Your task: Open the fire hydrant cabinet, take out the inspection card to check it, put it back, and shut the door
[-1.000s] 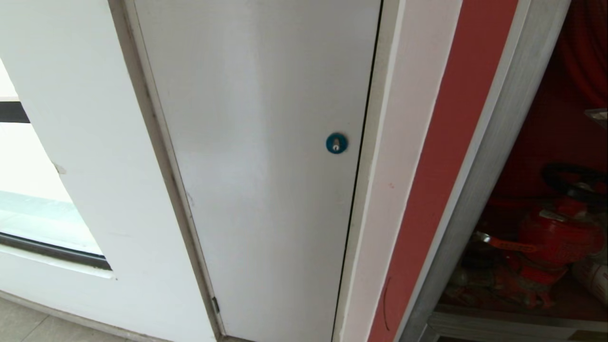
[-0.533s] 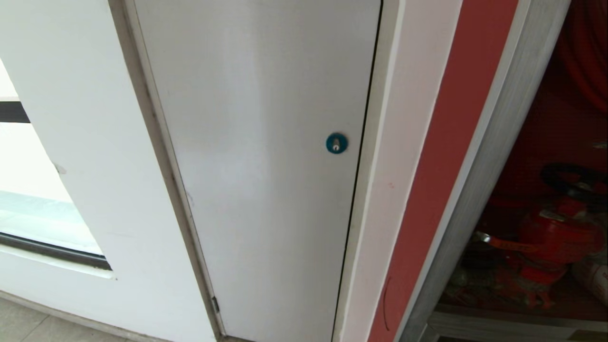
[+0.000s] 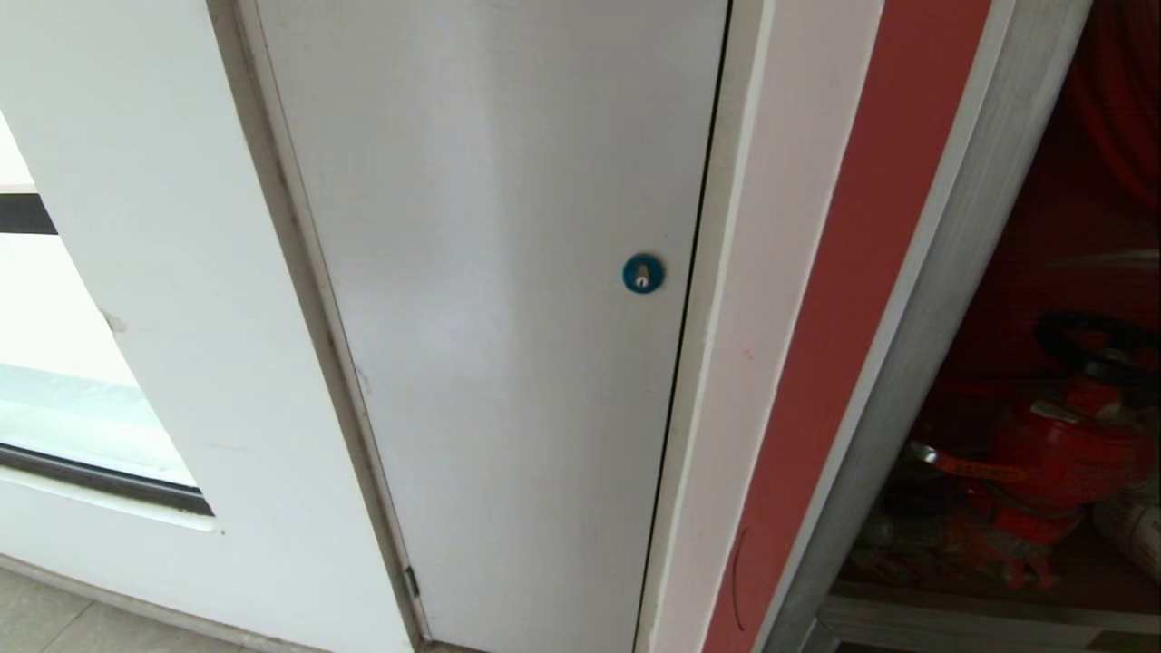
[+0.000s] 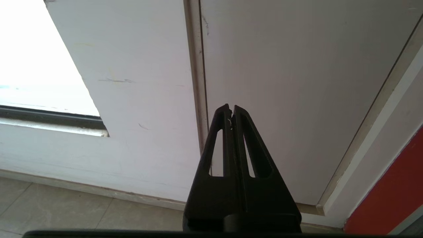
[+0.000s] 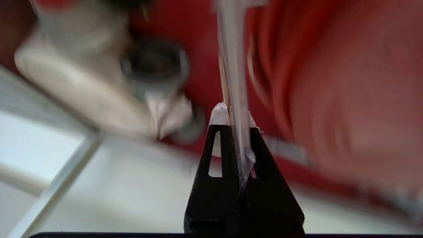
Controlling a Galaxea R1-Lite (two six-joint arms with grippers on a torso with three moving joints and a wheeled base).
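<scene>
We had the right hand clamped edge-on on the card before the open cabinet at three o'clock, left hand shut, and judged a fast swing could slip it loose.

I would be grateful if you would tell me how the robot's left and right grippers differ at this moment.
The left gripper is shut on nothing; the right gripper is shut on the inspection card, seen edge-on between its fingers. The left gripper faces the plain grey-white door low near the floor; the right gripper faces the red interior of the fire hydrant cabinet. Both are black, and neither shows in the head view.
</scene>
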